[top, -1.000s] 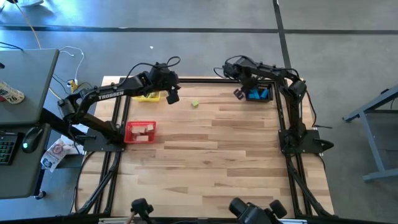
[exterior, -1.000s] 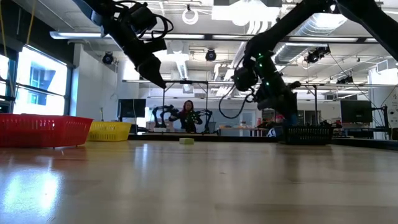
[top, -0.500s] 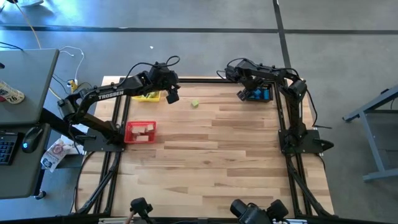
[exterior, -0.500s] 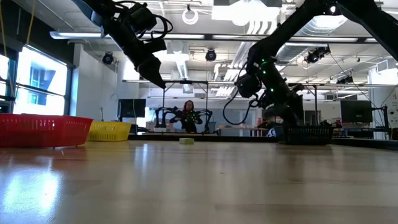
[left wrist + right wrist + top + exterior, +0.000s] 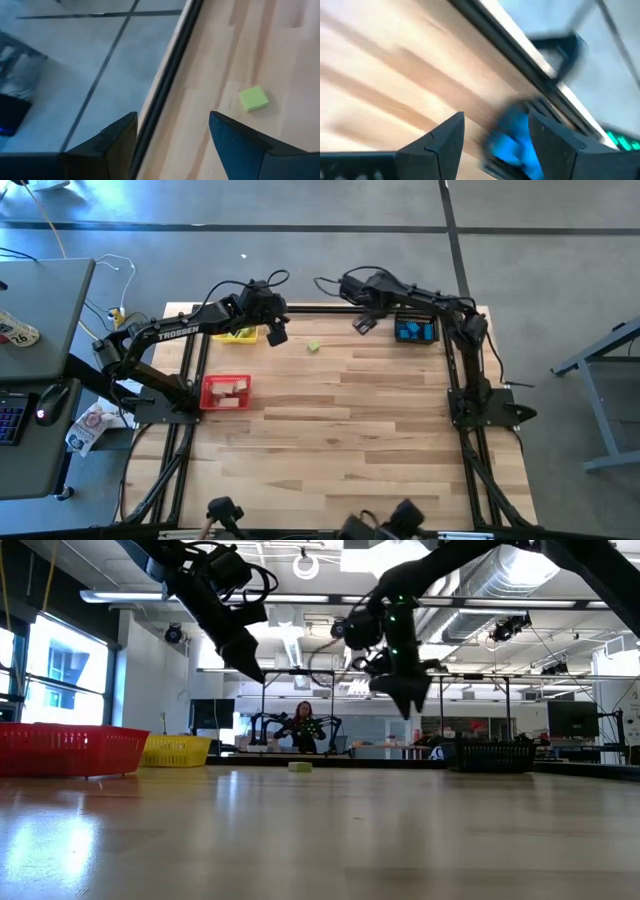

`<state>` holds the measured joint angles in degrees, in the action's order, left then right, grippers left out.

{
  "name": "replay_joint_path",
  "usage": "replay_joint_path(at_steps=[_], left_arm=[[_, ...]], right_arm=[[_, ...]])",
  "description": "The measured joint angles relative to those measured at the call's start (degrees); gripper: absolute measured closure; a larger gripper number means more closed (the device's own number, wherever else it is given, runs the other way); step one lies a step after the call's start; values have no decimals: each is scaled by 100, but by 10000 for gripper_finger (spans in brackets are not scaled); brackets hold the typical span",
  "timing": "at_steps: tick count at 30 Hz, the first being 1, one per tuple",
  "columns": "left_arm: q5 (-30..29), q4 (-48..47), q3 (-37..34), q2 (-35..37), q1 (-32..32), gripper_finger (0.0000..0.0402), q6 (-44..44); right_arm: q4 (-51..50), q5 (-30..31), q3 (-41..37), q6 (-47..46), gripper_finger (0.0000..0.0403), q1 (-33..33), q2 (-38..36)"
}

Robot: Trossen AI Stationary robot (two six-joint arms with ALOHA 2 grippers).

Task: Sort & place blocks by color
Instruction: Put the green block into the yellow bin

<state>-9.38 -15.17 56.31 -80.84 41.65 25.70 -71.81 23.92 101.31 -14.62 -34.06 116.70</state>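
Note:
One light green block (image 5: 313, 346) lies flat on the table near its far edge, also visible in the low view (image 5: 300, 767) and the left wrist view (image 5: 253, 98). My left gripper (image 5: 275, 332) hangs open above the table between the yellow bin (image 5: 240, 333) and that block. My right gripper (image 5: 362, 323) is open and in the air, between the green block and the black bin (image 5: 415, 330) that holds blue blocks (image 5: 512, 140). Tan blocks (image 5: 230, 388) lie in the red bin (image 5: 212, 392).
The dark frame rail (image 5: 170, 85) runs along the table's far edge just behind both grippers. The three bins sit at the far left and far right; in the low view they are the red (image 5: 70, 750), yellow (image 5: 178, 750) and black (image 5: 495, 755) bins. A person (image 5: 303, 725) is in the room beyond.
My right gripper has swung away from above the black bin toward the table's left, along the far edge, and has risen; it now hangs partway to the green block. Its wrist view is blurred with motion. The green block has stayed put.

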Motion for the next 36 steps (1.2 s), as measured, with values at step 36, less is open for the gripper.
replay_joint_path(at_steps=[36], left_arm=[[-579, -174, 2, 0, 907, 167, -324]], right_arm=[[4155, -1775, -12, 72, 153, 1136, 92]])
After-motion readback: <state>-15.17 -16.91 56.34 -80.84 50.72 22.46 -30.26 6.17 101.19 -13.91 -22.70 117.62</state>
